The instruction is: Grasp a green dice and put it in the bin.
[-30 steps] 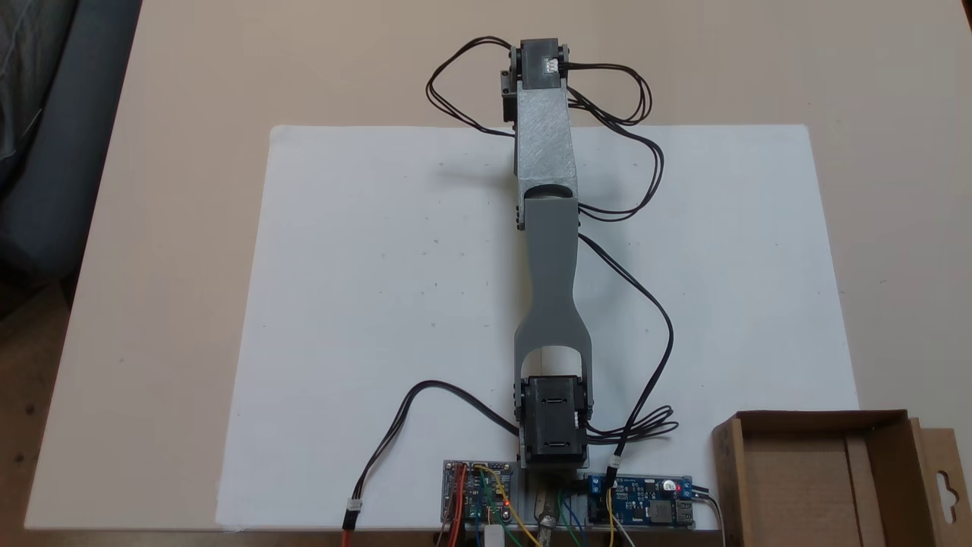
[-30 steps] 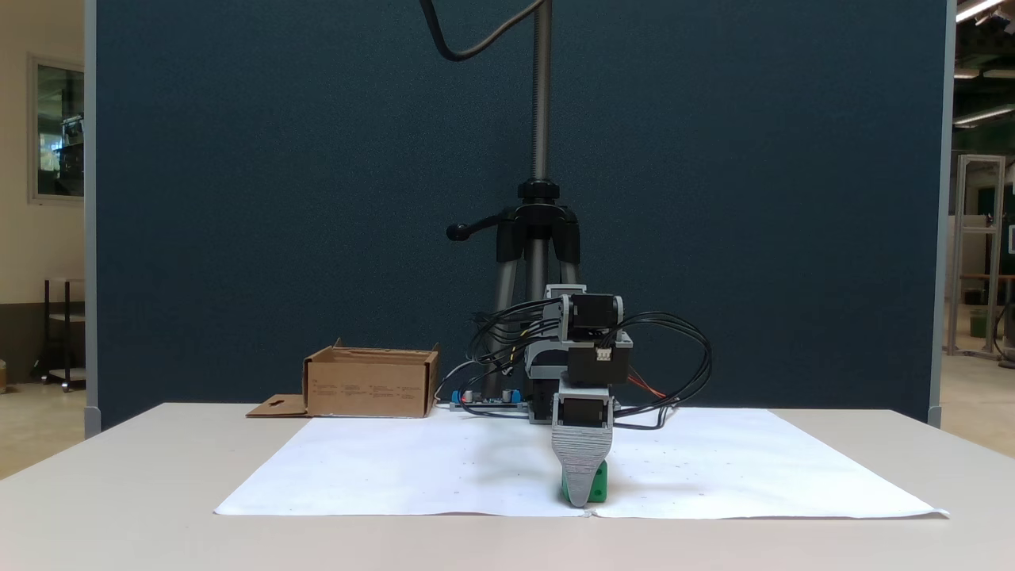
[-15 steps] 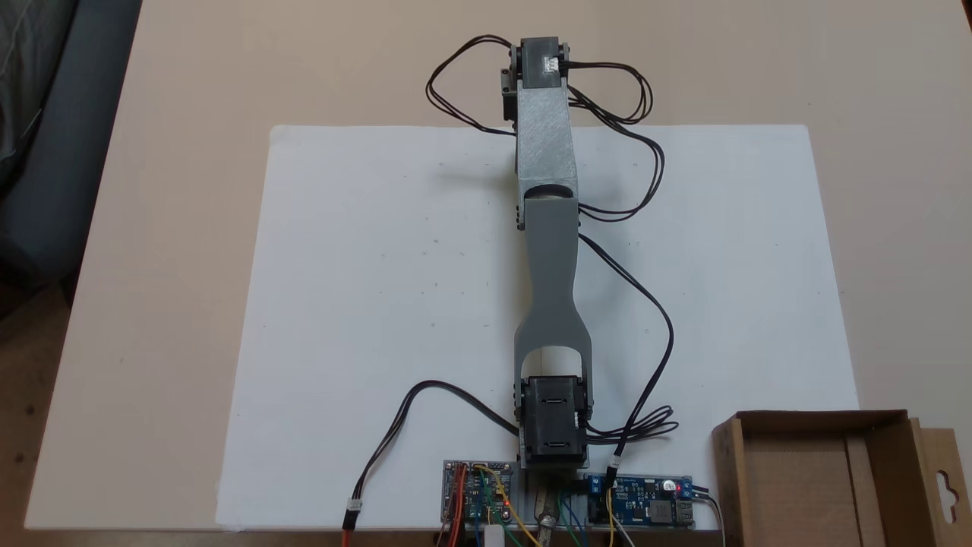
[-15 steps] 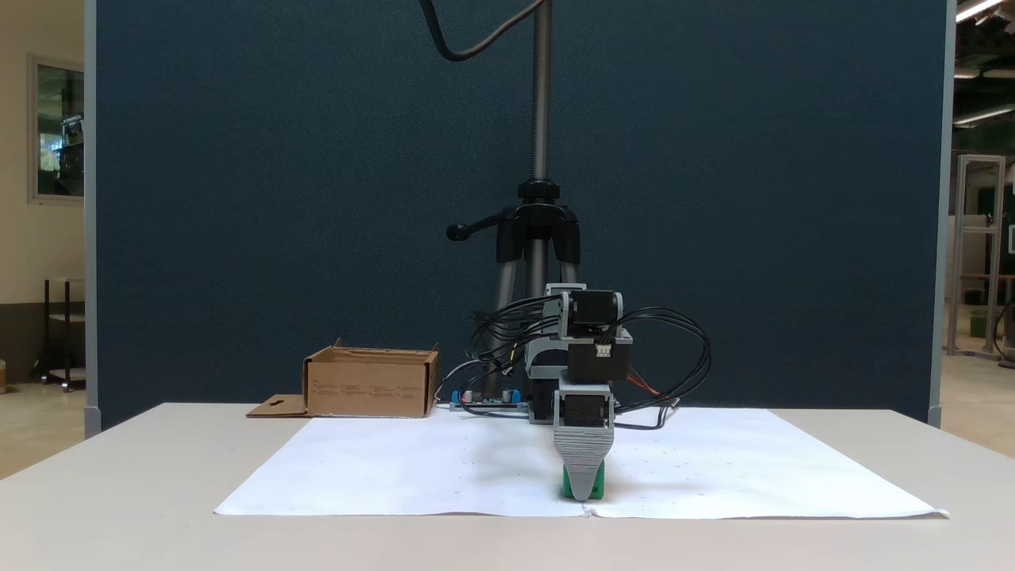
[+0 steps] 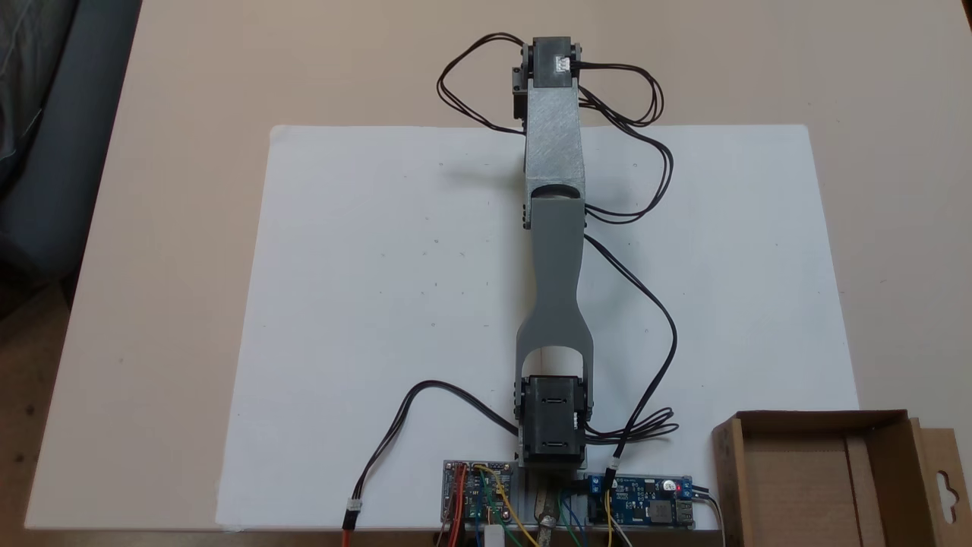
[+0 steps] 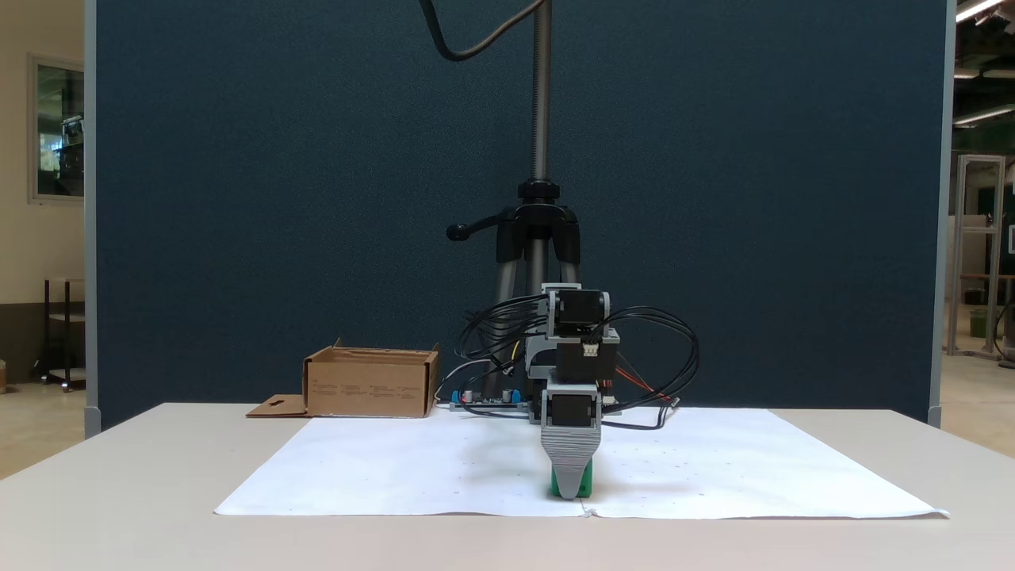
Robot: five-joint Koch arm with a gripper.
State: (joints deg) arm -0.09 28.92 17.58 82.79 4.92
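Observation:
The green dice [image 6: 585,484] sits low on the white paper near its front edge, mostly covered by the grey jaw in front of it. My gripper [image 6: 569,492] points straight down at the dice, its jaws one behind the other, so the gap is hidden. Seen from above, the stretched arm [image 5: 554,251] reaches to the paper's far edge, and its wrist motor [image 5: 553,64] covers whatever lies beneath. The bin [image 5: 797,486], a shallow brown cardboard box with a hang-hole flap, stands beside the arm's base; its side wall [image 6: 369,388] faces the other fixed view.
A white paper sheet [image 5: 380,304] covers the table's middle. Circuit boards [image 5: 642,501] and black cables [image 5: 653,327] lie by the base. A tripod [image 6: 539,238] and a blue partition [image 6: 238,198] stand behind.
The arm's tip swung slightly sideways, rightward from above and leftward from the front. The green dice shifted along with the gripper.

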